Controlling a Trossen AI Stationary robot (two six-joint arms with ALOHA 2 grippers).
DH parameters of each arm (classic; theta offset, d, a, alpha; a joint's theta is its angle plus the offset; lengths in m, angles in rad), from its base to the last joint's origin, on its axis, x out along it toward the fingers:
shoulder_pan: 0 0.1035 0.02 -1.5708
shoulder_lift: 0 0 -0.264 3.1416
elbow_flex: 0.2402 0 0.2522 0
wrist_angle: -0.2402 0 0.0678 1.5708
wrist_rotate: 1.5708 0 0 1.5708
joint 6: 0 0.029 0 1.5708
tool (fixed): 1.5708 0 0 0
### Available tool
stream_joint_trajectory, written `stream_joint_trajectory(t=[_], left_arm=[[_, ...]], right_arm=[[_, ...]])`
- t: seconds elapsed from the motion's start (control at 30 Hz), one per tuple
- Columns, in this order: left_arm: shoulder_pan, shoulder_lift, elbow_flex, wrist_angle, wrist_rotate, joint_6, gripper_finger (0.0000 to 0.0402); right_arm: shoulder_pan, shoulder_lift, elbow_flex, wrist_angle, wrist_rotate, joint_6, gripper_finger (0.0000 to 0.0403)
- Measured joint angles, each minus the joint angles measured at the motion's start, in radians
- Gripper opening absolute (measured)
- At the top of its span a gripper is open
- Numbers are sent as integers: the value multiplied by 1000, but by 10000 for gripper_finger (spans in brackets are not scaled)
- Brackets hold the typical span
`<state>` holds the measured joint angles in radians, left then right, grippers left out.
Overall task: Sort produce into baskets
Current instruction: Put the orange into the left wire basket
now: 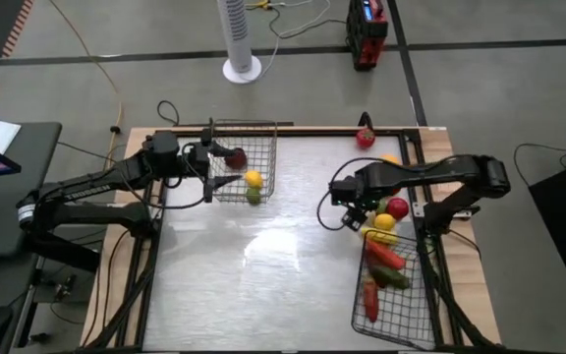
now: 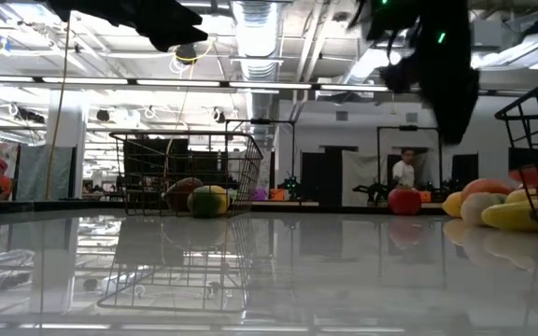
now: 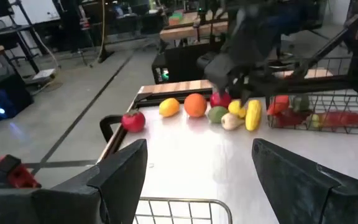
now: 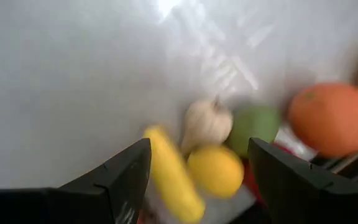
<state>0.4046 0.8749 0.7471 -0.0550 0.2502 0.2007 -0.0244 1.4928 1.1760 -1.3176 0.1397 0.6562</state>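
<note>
The silvery basket [image 1: 266, 147] stands at the far left and holds a maroon, a yellow [image 1: 254, 179] and a green round piece. My left gripper [image 1: 209, 169] hovers open at its left rim [image 3: 179, 202]. Loose produce lies in a cluster at the right: a yellow banana [image 4: 169, 177], a lemon [image 4: 216, 169], a whitish bulb [image 4: 207, 123], a green piece [image 4: 258, 121] and an orange [image 4: 332, 118]. My right gripper [image 4: 197, 146] hangs open above this cluster, pointing down and touching nothing. The black basket [image 1: 406, 320] at the near right holds long red and green pieces [image 1: 385, 258].
A red round piece [image 1: 365, 138] sits alone at the table's far edge. The wide middle of the table [image 1: 263, 265] lies between the two baskets. Beyond the table stand a white fan [image 1: 242, 39] and a red box [image 1: 367, 34], and a person [image 2: 403, 171] stands far back in the room.
</note>
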Motion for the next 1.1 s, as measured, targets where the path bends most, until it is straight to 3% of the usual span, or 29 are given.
stream_joint_trajectory(t=[0.27,0.5,0.9,1.1], left_arm=[[0,4,1,11,-2,-16,279],[0,4,1,11,-2,-20,279],[0,4,0,2,-19,-11,279],[0,4,0,1,-28,-11,279]], right_arm=[[216,-11,84,-217,-64,-10,297],[350,-7,85,-210,-59,-72,297],[368,1,-22,-88,2,-297,277],[368,1,-21,-78,9,-339,220]])
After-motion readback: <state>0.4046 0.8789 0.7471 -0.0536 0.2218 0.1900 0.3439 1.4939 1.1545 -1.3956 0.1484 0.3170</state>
